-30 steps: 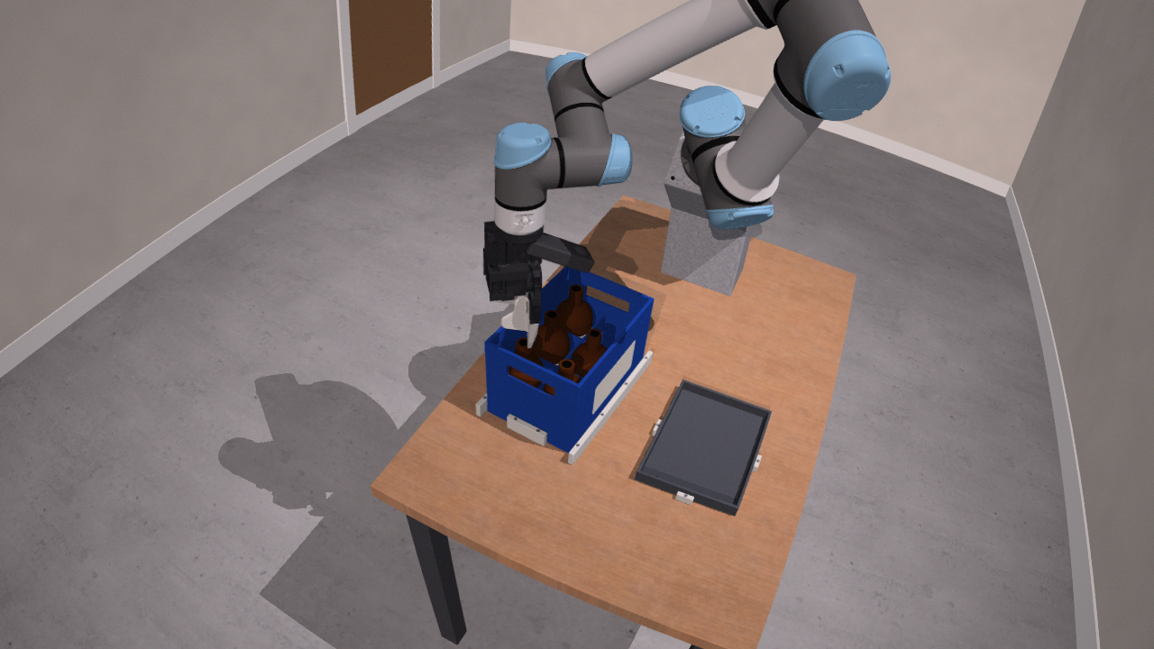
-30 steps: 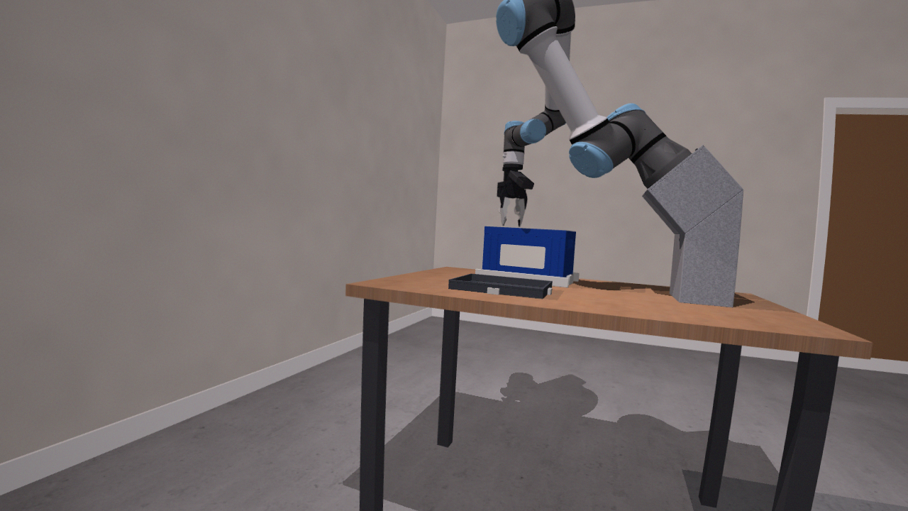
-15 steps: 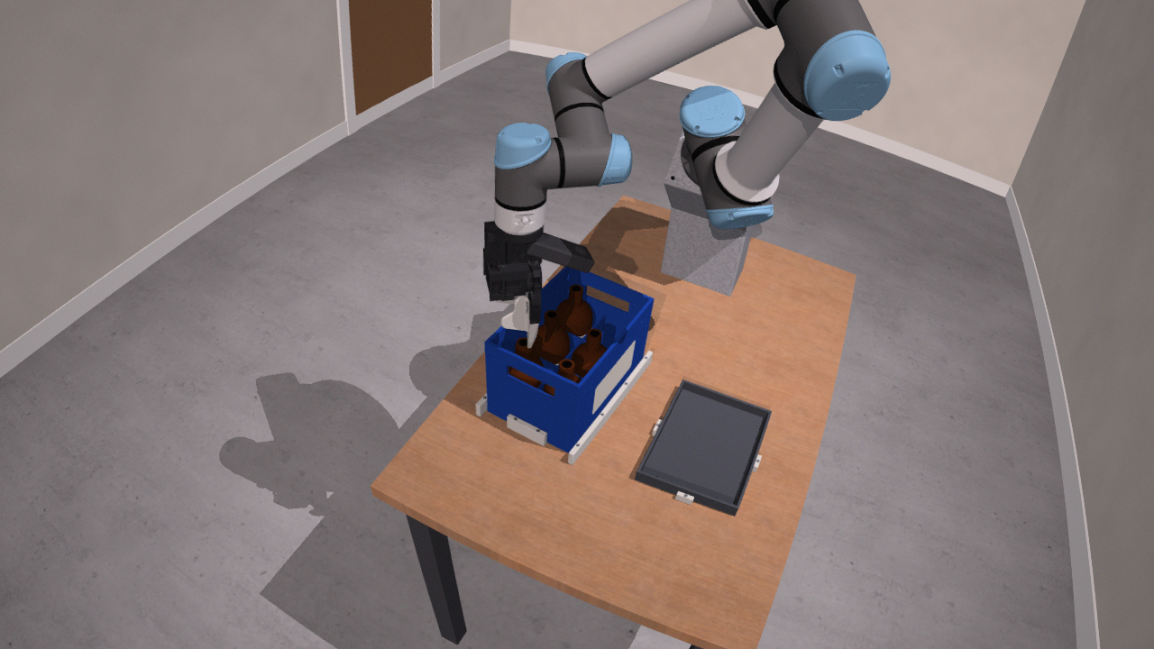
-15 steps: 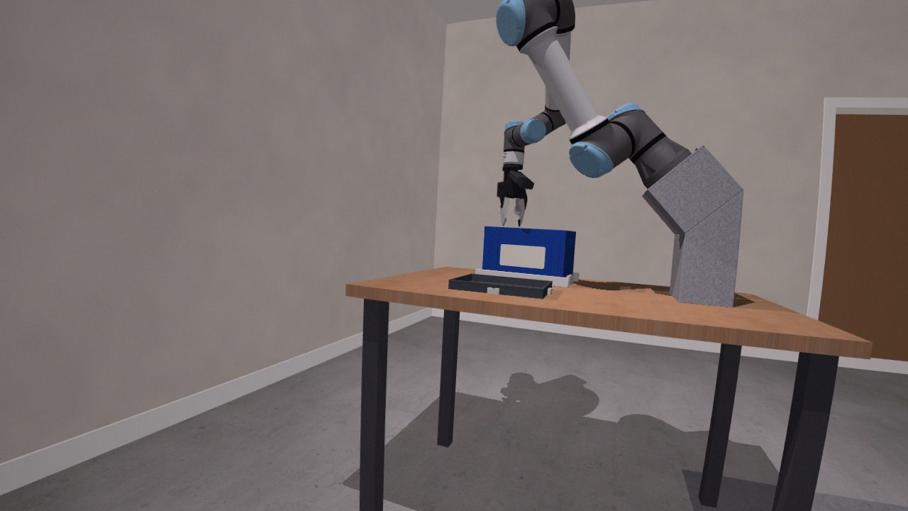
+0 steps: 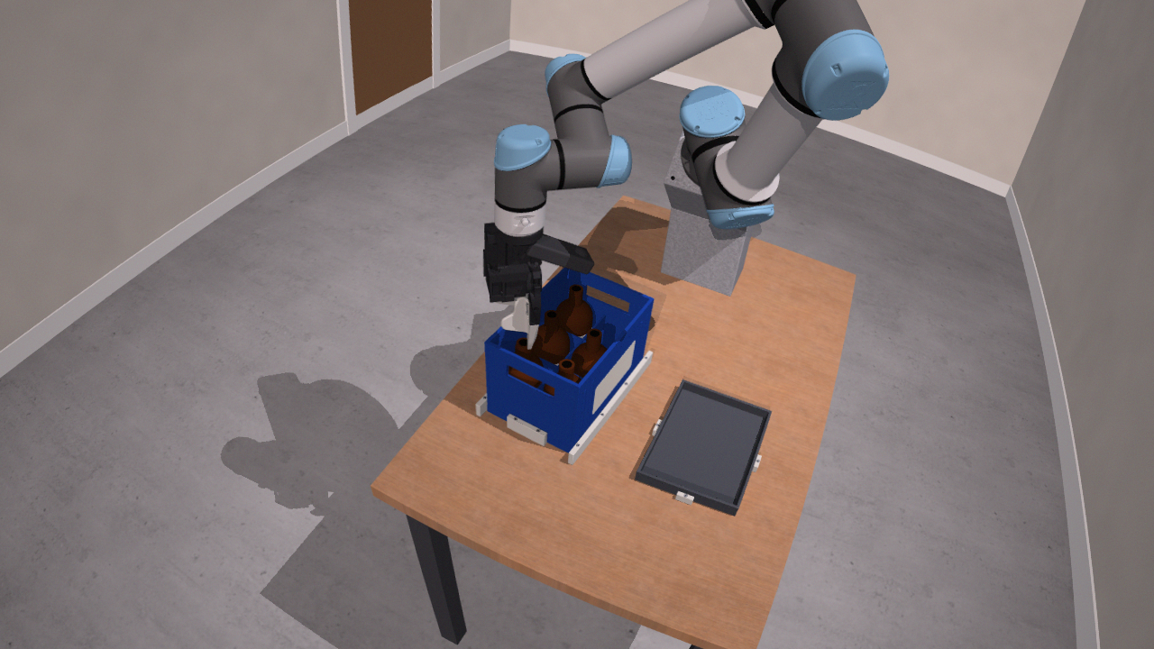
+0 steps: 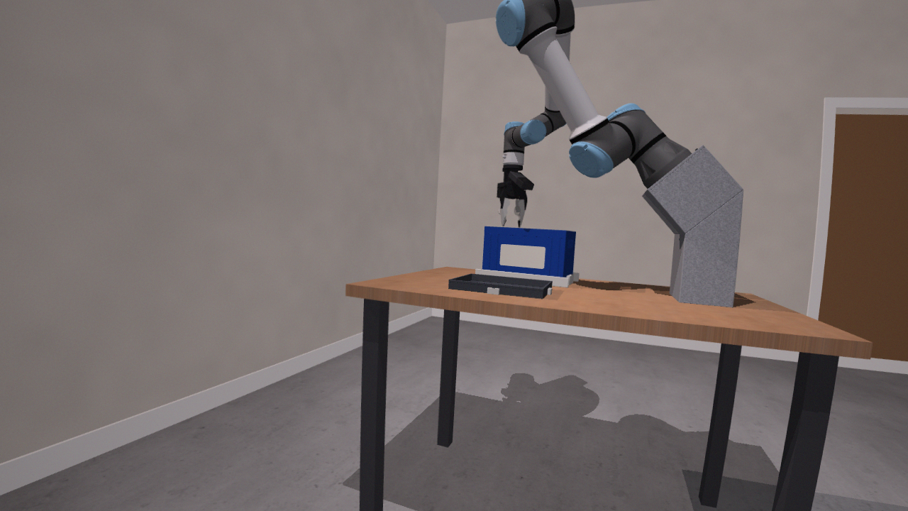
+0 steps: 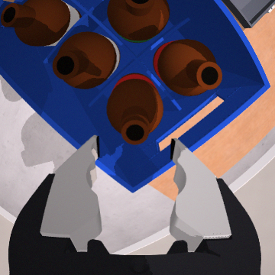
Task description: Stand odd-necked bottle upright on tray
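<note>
The fingers stand partly apart, holding nothing, above the crate [image 5: 542,386] corner at the tabletop [image 5: 621,516] edge. The nearest bottle [image 7: 134,111] stands upright just ahead of them, its mouth between and beyond the tips. Which bottle is the odd one cannot be told. The tray [image 5: 746,411] lies well apart, with open tabletop between.

Arm [image 5: 645,48] reaches out from its pedestal, elbow high, forearm folded back down, wrist [image 5: 520,173] vertical. Claw [image 7: 135,153] points straight down, fingers partly apart with nothing between them, black palm body behind. In the exterior view the claw [image 6: 511,218] hangs tips-down.
</note>
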Available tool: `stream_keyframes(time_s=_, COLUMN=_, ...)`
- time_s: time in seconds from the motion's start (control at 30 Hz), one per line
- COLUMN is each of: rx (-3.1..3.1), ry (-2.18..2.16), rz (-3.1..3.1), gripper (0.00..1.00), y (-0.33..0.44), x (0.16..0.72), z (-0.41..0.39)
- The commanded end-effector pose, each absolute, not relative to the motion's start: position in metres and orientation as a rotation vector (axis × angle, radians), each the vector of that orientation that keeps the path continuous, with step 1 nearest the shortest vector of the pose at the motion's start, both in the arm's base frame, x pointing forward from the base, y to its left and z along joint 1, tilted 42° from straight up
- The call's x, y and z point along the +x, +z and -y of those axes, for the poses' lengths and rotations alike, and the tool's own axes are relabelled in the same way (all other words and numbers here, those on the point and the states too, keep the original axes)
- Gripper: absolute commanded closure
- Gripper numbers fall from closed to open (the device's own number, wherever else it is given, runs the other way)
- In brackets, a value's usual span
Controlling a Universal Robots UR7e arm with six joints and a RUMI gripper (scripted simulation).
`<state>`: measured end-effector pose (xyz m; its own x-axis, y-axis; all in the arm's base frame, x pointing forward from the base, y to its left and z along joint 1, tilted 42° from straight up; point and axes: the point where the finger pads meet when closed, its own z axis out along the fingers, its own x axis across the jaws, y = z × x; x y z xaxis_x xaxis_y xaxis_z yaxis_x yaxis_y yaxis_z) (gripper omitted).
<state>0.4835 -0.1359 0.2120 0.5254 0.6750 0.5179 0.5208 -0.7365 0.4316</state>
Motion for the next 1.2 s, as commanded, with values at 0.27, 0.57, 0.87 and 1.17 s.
stream_keyframes(time_s=0.27, rx=2.541, ry=1.009, rz=-1.013, gripper=0.62, y=0.206, x=0.490, z=0.136)
stream_keyframes(time_s=0.57, rx=2.541, ry=1.009, rz=-1.013, gripper=0.62, y=0.198, x=0.497, z=0.135)
stream_keyframes(time_s=0.87, rx=2.541, ry=1.009, rz=-1.013, gripper=0.62, y=0.192, x=0.502, z=0.135)
stream_keyframes(time_s=1.17, rx=2.541, ry=1.009, rz=-1.013, gripper=0.62, y=0.187, x=0.507, z=0.135)
